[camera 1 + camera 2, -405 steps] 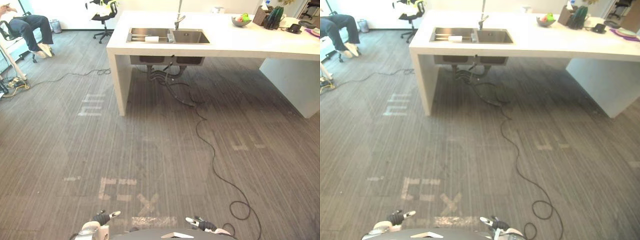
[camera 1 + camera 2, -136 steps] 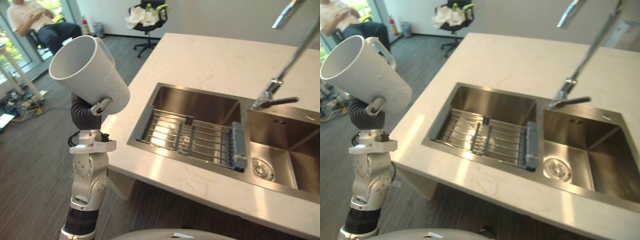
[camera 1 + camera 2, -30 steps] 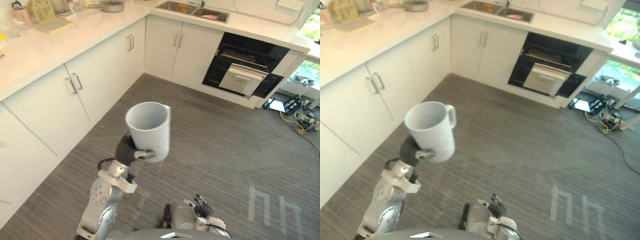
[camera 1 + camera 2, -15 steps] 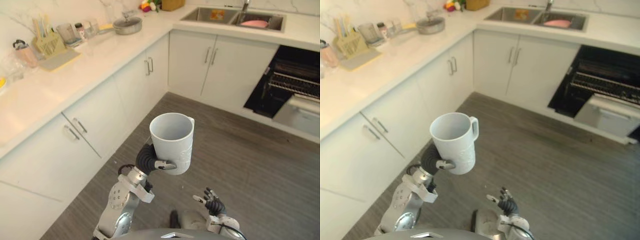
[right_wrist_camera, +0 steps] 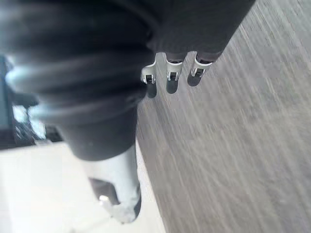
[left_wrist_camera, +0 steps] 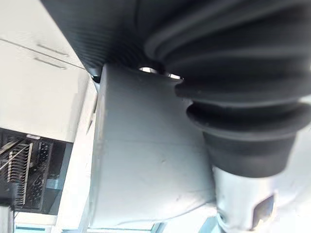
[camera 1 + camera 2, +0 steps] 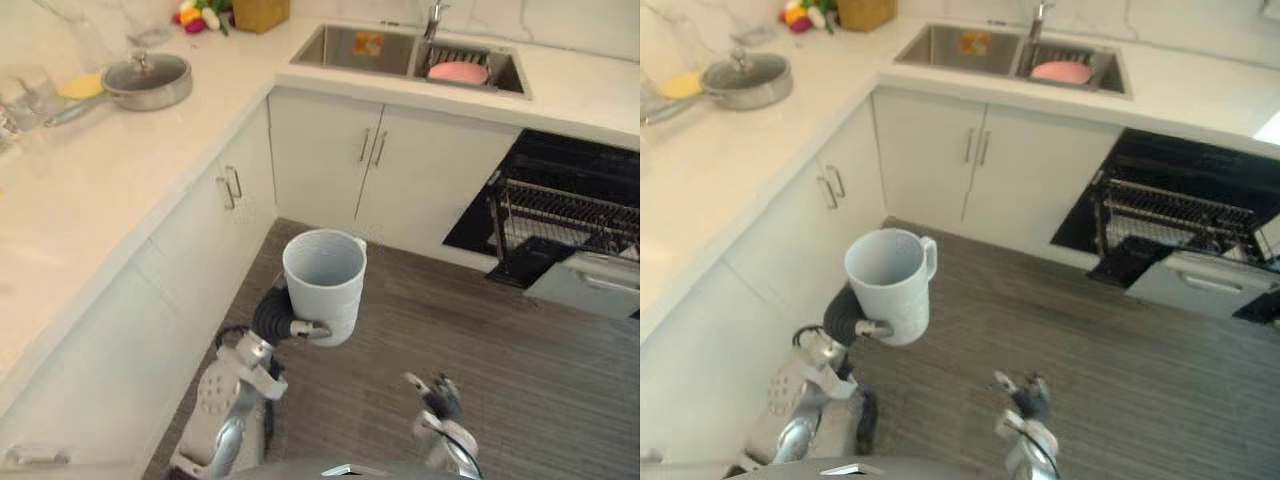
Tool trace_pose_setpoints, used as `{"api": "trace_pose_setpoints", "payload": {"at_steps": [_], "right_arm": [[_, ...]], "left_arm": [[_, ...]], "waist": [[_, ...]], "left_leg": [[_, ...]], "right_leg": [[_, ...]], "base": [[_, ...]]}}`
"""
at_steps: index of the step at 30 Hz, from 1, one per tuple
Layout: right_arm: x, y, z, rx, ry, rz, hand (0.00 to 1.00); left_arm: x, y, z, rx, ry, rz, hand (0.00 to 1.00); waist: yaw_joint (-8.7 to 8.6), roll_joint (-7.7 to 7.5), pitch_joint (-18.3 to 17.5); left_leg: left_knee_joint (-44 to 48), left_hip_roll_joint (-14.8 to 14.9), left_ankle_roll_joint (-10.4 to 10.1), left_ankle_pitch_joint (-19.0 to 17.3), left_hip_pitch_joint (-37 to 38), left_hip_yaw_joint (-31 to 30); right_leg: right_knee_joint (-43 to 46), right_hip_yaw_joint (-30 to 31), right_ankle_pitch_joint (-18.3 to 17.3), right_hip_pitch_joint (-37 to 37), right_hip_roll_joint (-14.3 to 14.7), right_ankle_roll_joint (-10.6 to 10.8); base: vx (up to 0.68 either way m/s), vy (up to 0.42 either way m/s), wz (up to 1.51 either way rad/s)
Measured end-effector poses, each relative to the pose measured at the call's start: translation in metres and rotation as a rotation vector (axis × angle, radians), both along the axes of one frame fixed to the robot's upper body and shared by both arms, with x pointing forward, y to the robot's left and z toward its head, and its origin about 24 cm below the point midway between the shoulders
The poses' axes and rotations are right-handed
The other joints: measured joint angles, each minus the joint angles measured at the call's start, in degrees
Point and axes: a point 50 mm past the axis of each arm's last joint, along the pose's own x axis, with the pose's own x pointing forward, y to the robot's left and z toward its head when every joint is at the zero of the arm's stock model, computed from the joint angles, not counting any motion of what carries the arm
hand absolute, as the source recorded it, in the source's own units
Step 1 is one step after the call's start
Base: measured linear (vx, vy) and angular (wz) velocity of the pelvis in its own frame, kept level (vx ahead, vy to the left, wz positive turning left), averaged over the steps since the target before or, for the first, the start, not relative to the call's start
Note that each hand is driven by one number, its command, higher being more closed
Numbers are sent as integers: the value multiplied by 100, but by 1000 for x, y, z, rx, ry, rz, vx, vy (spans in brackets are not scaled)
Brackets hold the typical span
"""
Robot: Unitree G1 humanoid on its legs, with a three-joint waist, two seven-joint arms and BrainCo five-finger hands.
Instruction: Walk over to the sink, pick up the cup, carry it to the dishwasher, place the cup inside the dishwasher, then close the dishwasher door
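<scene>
You've got the cup (image 7: 325, 285) up in the left hand (image 7: 280, 318), mouth upward, handle turned away from the robot. The thumb hooks across the front of its wall near the base, and the dark wrist cover sits behind it. That's a firm wrap. In the left wrist view the cup's pale side fills the space just past the ribbed cover.

The cup hangs in the air over the grey floor (image 7: 520, 380), just off the corner where the two runs of white cabinets (image 7: 370, 170) meet.

Your right hand (image 7: 435, 393) is low, near the bottom edge, carrying nothing. Its fingers are loose and spread, and in its own wrist view the fingertips (image 5: 167, 82) point out over the floor.

The dishwasher (image 7: 560, 190) is ahead and to the right, a dark opening with its wire rack (image 7: 565, 215) showing. Its grey door (image 7: 585, 283) is down and open in front.

Up on the counter (image 7: 90, 180), the sink (image 7: 365, 48) holds something pink (image 7: 457, 72) in its right basin. A lidded pan (image 7: 145, 80) sits well to the left.
</scene>
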Motion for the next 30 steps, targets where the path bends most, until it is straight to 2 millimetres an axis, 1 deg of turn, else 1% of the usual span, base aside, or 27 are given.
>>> {"api": "trace_pose_setpoints", "payload": {"at_steps": [1, 2, 3, 5, 7, 8, 9, 10, 11, 12, 13, 14, 15, 17, 18, 19, 20, 21, 22, 23, 24, 25, 26, 27, 28, 29, 30], "right_arm": [[-14, -4, -2, -19, 3, -61, 0], [-18, -4, -2, -23, -5, -81, 0], [-21, -2, 0, -40, -35, -101, 0], [-19, 0, 5, -49, -85, -138, 0], [-8, 5, 22, -79, -204, -211, 0], [-6, 4, 27, -93, -228, -224, 0], [-1, 0, 38, -121, -284, -260, 0], [1, -2, 44, -136, -316, -277, 0], [7, -5, 62, -166, -414, -303, 0], [10, -4, 72, -178, -472, -309, 0], [11, -4, 77, -184, -504, -308, 0], [17, 0, 88, -182, -567, -313, 0], [18, 1, 91, -181, -578, -316, 0], [21, 3, 97, -186, -595, -331, 0], [25, 4, 106, -204, -623, -335, 0], [30, 5, 116, -230, -645, -336, 0], [31, 5, 122, -240, -662, -339, 0], [36, 8, 137, -276, -716, -335, 0], [41, 8, 142, -291, -737, -328, 0], [44, 8, 144, -297, -748, -324, 0], [47, 8, 147, -332, -763, -310, 0], [50, 5, 149, -377, -770, -303, 0], [52, 3, 149, -392, -768, -307, 0], [56, 2, 152, -432, -764, -312, 0], [59, 3, 155, -456, -772, -325, 0], [60, 3, 158, -465, -780, -334, 0], [60, 3, 165, -478, -802, -359, 0]], "left_arm": [[-2, 2, 3, 10, -18, -27, 100], [-3, 3, 6, 15, -33, -35, 100], [-4, 0, 10, 10, -53, -52, 100], [-7, -6, 9, 9, -47, -73, 100], [-9, -15, 8, 6, -23, -101, 100], [-9, -18, 9, 6, -24, -111, 100], [-9, -23, 11, 7, -31, -137, 100], [-10, -26, 12, 5, -35, -150, 100], [-11, -27, 19, -7, -61, -160, 100], [-13, -27, 24, -18, -82, -163, 100], [-14, -27, 27, -25, -94, -165, 100], [-16, -32, 30, -48, -97, -171, 100], [-18, -36, 29, -47, -92, -181, 100], [-23, -45, 26, -36, -77, -198, 100], [-27, -53, 22, -37, -62, -217, 100], [-28, -59, 19, -35, -44, -210, 100], [-29, -61, 17, -39, -29, -199, 100], [-27, -60, 14, -29, -15, -147, 100], [-25, -57, 12, -19, -10, -102, 100], [-25, -54, 10, -13, -6, -73, 100], [-23, -48, 5, -14, 7, -26, 100], [-19, -43, -1, -12, 19, 18, 100], [-17, -39, -3, -12, 20, 36, 100], [-13, -32, -6, -9, 21, 66, 100], [-12, -27, -7, -13, 12, 73, 100], [-13, -25, -7, -18, 7, 72, 100], [-14, -27, -6, -19, 0, 59, 100]], "waist": [[-56, -26, -20], [-68, -76, -39], [-132, -51, -27], [-266, 39, -31], [-436, 161, -31], [-467, 221, -7], [-481, 366, 43], [-474, 436, 59], [-471, 596, 122], [-477, 617, 132], [-476, 576, 114], [-491, 545, 70], [-488, 577, 39], [-504, 730, -94], [-540, 871, -176], [-548, 952, -181], [-516, 959, -169], [-394, 925, -136], [-321, 862, -92], [-283, 780, -35], [-209, 600, 72], [-99, 498, 138], [-50, 477, 155], [-13, 464, 172], [0, 471, 174], [2, 476, 169], [-24, 508, 154]], "left_leg": [[-529, -90, 45, -283, 642, -25], [-699, -109, 110, -330, 858, 25], [-1084, -91, 166, -380, 1326, 82], [-1512, -33, 177, -372, 1803, 150], [-1944, 23, 96, -434, 2352, 277], [-1954, 70, 69, -492, 2453, 307], [-1916, 204, -76, -622, 2645, 373], [-1836, 309, -188, -713, 2711, 433], [-1518, 583, -402, -1012, 2854, 562], [-1322, 671, -450, -1212, 2961, 615], [-1205, 684, -468, -1347, 3038, 662], [-882, 821, -475, -1708, 3327, 712], [-724, 902, -459, -1725, 3380, 758], [-94, 1170, -316, -1620, 3201, 807], [642, 1393, -346, -1290, 2918, 725], [1529, 1417, -515, -489, 2525, 281], [1976, 1348, -548, 180, 2272, -27], [3574, 1144, -627, 1639, 1509, -654], [4833, 1089, -523, 1630, 1009, -896], [5558, 1059, -402, 1547, 695, -1009], [6678, 978, -40, 1202, 130, -1163], [7297, 975, 172, 813, -412, -1248], [7409, 977, 212, 624, -639, -1265], [7271, 973, 253, 297, -1102, -1233], [6517, 960, 282, 59, -1363, -1099], [5879, 959, 282, 7, -1399, -992], [4036, 894, 177, -29, -1244, -734]], "right_leg": [[1014, -3, 1201, -441, -227, 126], [1625, 68, 1054, -801, -272, 120], [2691, -78, 449, -1720, -278, -198], [2856, -394, 55, -2415, -260, -284], [1774, -838, -402, -3176, -276, -305], [1332, -1009, -454, -3227, -272, -345], [251, -1416, -430, -3235, -217, -363], [-393, -1573, -349, -3171, -115, -428], [-1842, -1630, 45, -3000, 275, -442], [-2372, -1546, 301, -2951, 400, -423], [-2563, -1430, 422, -2931, 420, -408], [-2012, -1332, 992, -2986, 452, -625], [-1654, -1345, 896, -3055, 461, -727], [-1154, -1389, 351, -3184, 592, -793], [-1013, -1440, 65, -3146, 747, -874], [-967, -1344, -160, -2972, 952, -948], [-973, -1238, -257, -2853, 1046, -979], [-1013, -892, -487, -2560, 1283, -1048], [-1013, -694, -628, -2344, 1400, -1099], [-1013, -570, -722, -2157, 1431, -1132], [-1040, -286, -878, -1808, 1417, -1144], [-1182, 13, -877, -1459, 1408, -1173], [-1300, 154, -866, -1308, 1404, -1164], [-1632, 356, -829, -995, 1399, -1105], [-2023, 498, -788, -718, 1400, -1068], [-2203, 579, -771, -613, 1407, -1063], [-2470, 738, -759, -442, 1420, -1067]], "base": [[556, 204, -27], [562, 140, -28], [483, 81, -22], [446, 91, -21], [464, 49, -26], [529, -5, -19], [444, -17, -22], [657, -67, -40], [536, -83, -38], [544, -105, -35], [642, -217, -27], [529, -192, -23], [603, -253, -22], [392, -180, -10], [528, -237, -16], [538, -239, -31], [606, -242, -88], [579, -186, -120], [573, -157, -131], [475, -108, -120], [380, -80, -132], [463, -59, -131], [368, -9, -128], [520, 54, -113], [336, 54, -106], [479, 154, -83], [450, 199, -48]]}}
